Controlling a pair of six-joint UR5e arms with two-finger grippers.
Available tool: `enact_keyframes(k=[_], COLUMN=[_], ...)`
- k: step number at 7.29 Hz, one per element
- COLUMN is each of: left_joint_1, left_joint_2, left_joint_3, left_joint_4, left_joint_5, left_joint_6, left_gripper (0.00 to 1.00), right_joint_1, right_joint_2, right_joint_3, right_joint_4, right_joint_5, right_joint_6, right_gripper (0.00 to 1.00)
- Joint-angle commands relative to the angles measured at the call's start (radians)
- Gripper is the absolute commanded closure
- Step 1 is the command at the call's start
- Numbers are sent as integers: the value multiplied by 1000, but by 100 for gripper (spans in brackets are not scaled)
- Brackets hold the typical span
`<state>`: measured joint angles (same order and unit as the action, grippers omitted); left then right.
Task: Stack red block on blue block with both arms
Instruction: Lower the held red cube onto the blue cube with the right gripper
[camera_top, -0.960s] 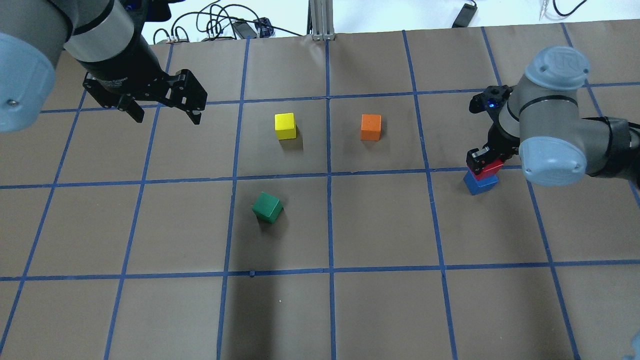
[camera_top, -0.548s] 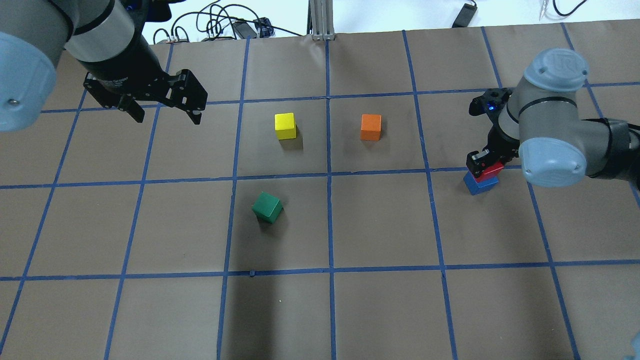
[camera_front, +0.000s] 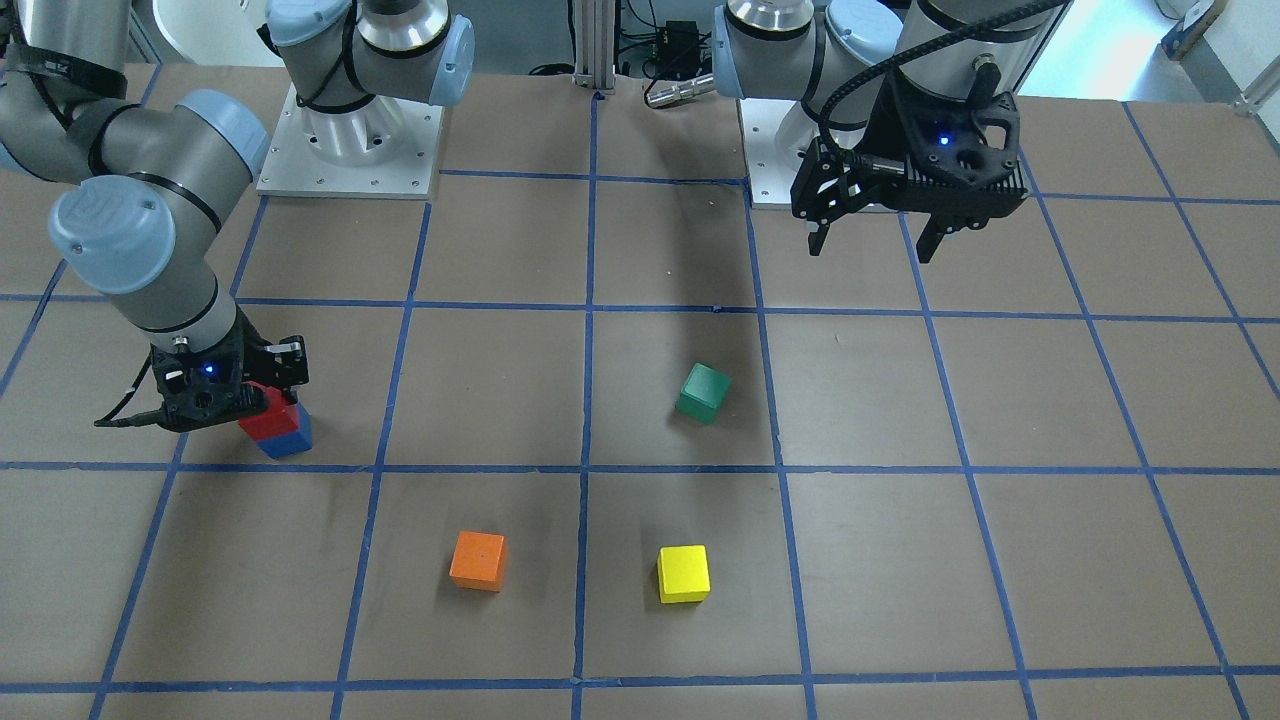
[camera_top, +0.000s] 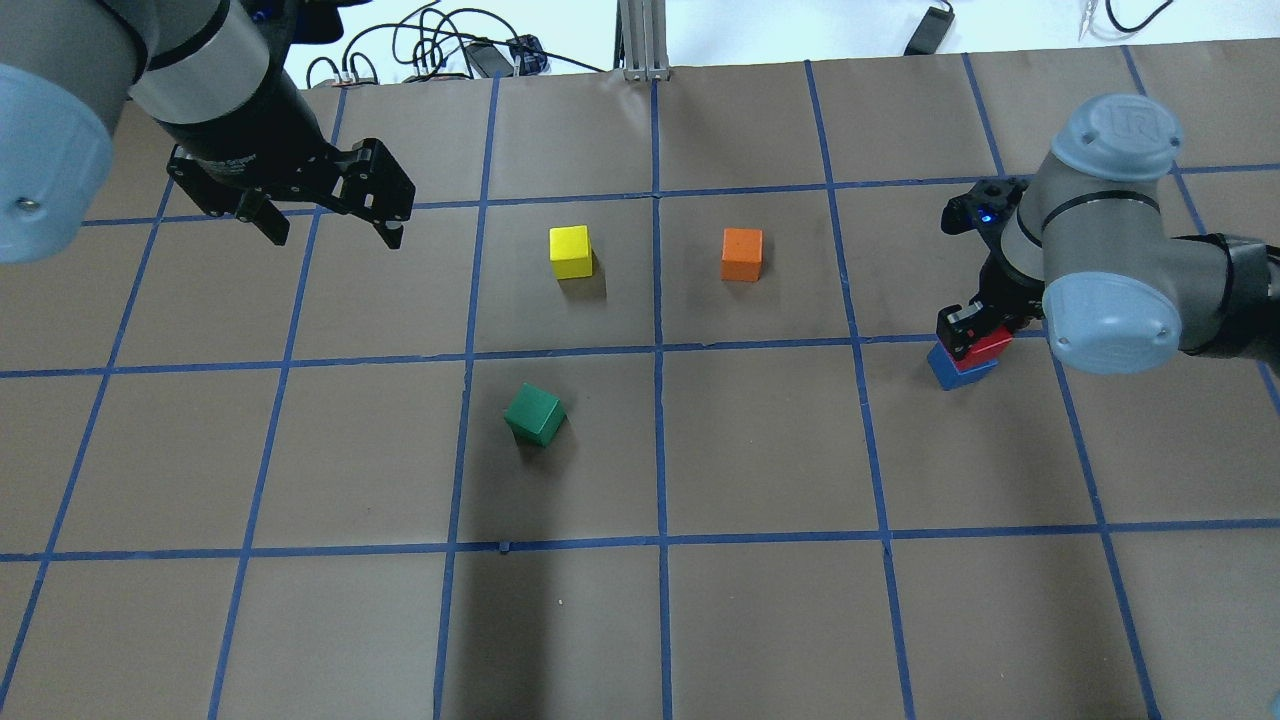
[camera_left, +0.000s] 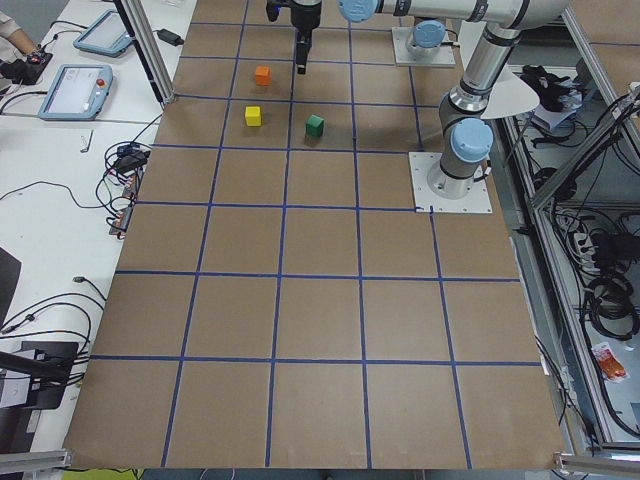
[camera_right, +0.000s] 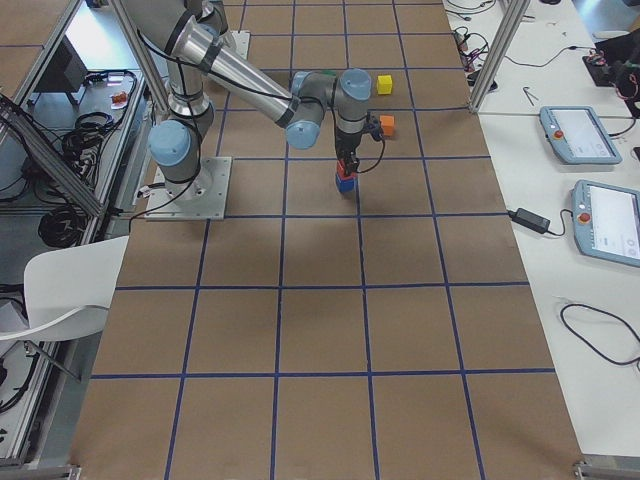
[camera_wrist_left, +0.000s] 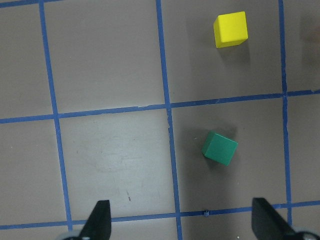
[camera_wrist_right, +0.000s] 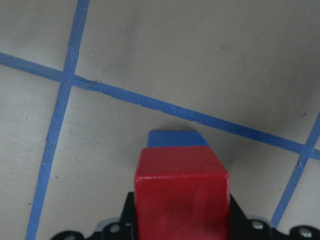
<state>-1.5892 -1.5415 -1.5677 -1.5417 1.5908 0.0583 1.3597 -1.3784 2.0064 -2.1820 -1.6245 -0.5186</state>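
The red block (camera_top: 990, 346) sits on top of the blue block (camera_top: 958, 373) at the right of the table, roughly lined up with it. My right gripper (camera_top: 976, 332) is shut on the red block from above. In the right wrist view the red block (camera_wrist_right: 182, 185) fills the space between the jaws, with the blue block (camera_wrist_right: 177, 138) showing just beyond it. In the front view the stack is at the left, red block (camera_front: 262, 421) over blue block (camera_front: 290, 440). My left gripper (camera_top: 334, 238) is open and empty, hovering high over the far left; it also shows in the front view (camera_front: 870, 248).
A yellow cube (camera_top: 570, 252) and an orange cube (camera_top: 741, 254) stand at mid-table. A green cube (camera_top: 535, 414) lies nearer, turned askew. The orange cube is about one grid square left of the stack. Cables lie beyond the far edge.
My right gripper has shifted slightly sideways with the red block, which is still over the blue block. The left arm has hardly moved.
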Motion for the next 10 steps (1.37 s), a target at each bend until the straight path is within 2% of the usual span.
enact_keyframes(k=[1,2,4,5,8,9,10], left_joint_1=[0,0,0,0,3,3,5], left_joint_2=[0,0,0,0,1,0,0], left_joint_3=[0,0,0,0,3,5,5], left_joint_4=[0,0,0,0,0,0,0], left_joint_5=[0,2,2,0,0,0,0], left_joint_6=[0,0,0,0,0,0,0], left_gripper=[0,0,0,0,0,0,0], right_joint_1=[-1,-1,-1,-1,-2,-2,-1], right_joint_2=[-1,1,1,1,-10,-63,-101], right_joint_3=[0,2,3,3,-20,-56,-96], right_joint_4=[1,1,-1,-1,49,115,231], right_joint_5=[-3,-3,-3,-3,-15,-47,-41], right_joint_6=[0,0,0,0,3,3,23], right_gripper=[85,79,34,2,0,0,0])
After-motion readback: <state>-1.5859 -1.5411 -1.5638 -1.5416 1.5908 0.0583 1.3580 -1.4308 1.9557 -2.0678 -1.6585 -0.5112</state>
